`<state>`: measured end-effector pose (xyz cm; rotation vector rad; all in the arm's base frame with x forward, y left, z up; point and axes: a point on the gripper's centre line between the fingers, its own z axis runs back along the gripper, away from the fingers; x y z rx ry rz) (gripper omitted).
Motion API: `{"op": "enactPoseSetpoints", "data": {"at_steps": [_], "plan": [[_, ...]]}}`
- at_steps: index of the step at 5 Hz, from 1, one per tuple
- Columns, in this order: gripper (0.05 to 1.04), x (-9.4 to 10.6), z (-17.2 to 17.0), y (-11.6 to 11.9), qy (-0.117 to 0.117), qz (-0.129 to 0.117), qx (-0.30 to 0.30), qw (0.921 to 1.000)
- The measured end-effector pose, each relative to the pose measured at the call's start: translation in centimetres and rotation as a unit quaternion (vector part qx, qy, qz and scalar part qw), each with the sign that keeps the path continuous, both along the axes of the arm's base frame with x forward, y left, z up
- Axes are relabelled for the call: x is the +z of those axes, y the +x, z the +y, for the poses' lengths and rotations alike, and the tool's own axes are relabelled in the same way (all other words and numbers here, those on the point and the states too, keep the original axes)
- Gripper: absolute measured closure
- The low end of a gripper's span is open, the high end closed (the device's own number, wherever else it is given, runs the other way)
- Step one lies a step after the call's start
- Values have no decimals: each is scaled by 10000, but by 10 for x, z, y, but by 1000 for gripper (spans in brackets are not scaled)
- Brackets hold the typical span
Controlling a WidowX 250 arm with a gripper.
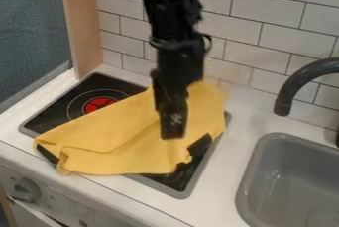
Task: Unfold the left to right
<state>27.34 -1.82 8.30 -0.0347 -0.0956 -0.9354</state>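
Beneath me the cloth lies across the stove, over its middle and front, and reaches past the front edge onto the table, while the burner lies behind the cloth's left part. To the right of the stove, and apart from it, the sink is set into the table, with the faucet behind it. Behind everything I see the tiled wall, with the upright panel at its left end, and the knob sits at front left, below the tabletop.

Soft, even light, faint shadows
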Motion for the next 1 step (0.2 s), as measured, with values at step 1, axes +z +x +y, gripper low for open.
{"op": "enactPoseSetpoints", "data": {"at_steps": [1], "plan": [[84, 9, 9, 2, 14, 65, 85, 9999]]}}
